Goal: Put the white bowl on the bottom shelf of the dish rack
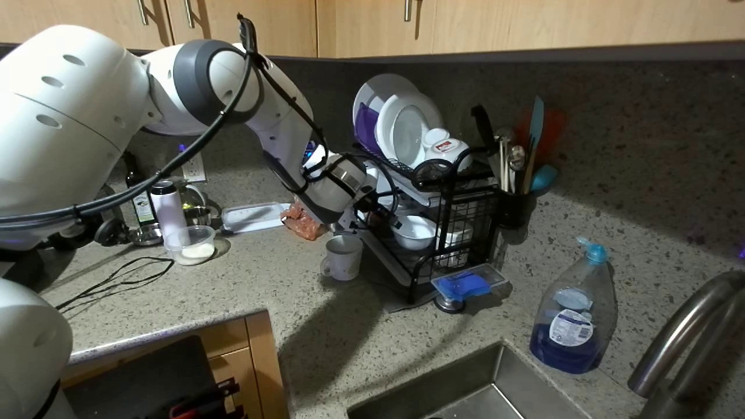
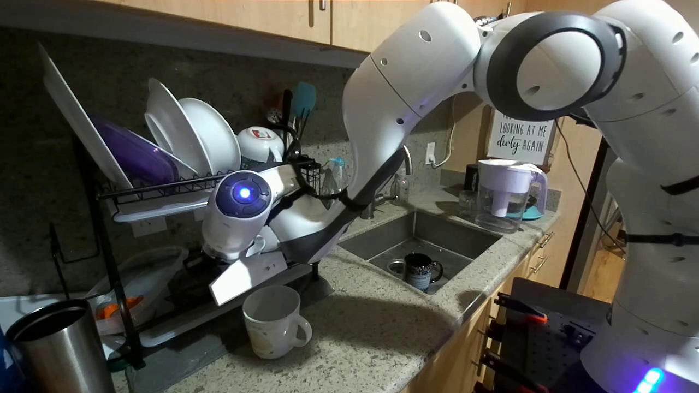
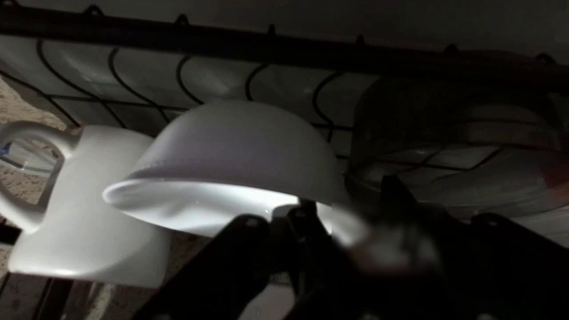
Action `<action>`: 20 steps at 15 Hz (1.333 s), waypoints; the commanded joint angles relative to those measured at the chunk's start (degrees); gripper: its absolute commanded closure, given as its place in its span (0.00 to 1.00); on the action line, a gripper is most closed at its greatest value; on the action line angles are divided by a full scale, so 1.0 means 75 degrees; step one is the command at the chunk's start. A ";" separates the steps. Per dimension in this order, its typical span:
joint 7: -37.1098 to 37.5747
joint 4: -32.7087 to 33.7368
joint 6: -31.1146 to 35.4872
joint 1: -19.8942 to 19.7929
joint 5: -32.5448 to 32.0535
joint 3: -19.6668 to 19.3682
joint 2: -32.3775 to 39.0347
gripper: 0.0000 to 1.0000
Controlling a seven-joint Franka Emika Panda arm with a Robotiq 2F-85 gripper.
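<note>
The white bowl point(image 1: 414, 233) is on the bottom shelf of the black two-tier dish rack point(image 1: 443, 224), its opening upward. In the wrist view, which looks upside down, the white bowl point(image 3: 240, 151) fills the middle. My gripper point(image 1: 393, 219) reaches in under the upper tier at the bowl's near rim. In the wrist view the gripper point(image 3: 349, 193) has its fingers apart, one inside the bowl and one outside past the rim. Whether the fingers touch the bowl is too dark to tell. In an exterior view my wrist hides the bowl and the fingers before the dish rack point(image 2: 117, 273).
A white mug point(image 3: 93, 204) stands beside the bowl in the rack, and a clear container point(image 3: 462, 146) lies on its other side. Plates point(image 1: 407, 128) fill the upper tier. Another mug point(image 1: 342, 257) stands on the counter before the rack. A sponge holder point(image 1: 468, 284) is near.
</note>
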 commanded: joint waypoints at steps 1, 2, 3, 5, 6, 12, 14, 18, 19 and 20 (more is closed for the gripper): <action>0.0434 -0.0449 0.0117 0.0206 -0.0242 -0.0133 -0.0392 0.45; 0.0521 -0.0520 0.0133 0.0250 -0.0331 -0.0152 -0.0456 0.40; 0.0586 -0.0616 0.0144 0.0320 -0.0449 -0.0183 -0.0550 0.24; 0.0752 -0.0788 0.0099 0.0466 -0.0701 -0.0244 -0.0745 0.08; 0.0884 -0.0880 0.0058 0.0553 -0.0857 -0.0284 -0.0848 0.01; 0.1101 -0.1727 -0.0008 0.0987 -0.1504 -0.0388 -0.1635 0.00; 0.1010 -0.2050 0.0001 0.1039 -0.1490 -0.0335 -0.1872 0.00; 0.0742 -0.2837 0.0180 0.1075 -0.1335 -0.0179 -0.2418 0.00; 0.0743 -0.3063 0.0267 0.1089 -0.1389 -0.0146 -0.2593 0.00; 0.0733 -0.3279 0.0340 0.1114 -0.1411 -0.0122 -0.2764 0.00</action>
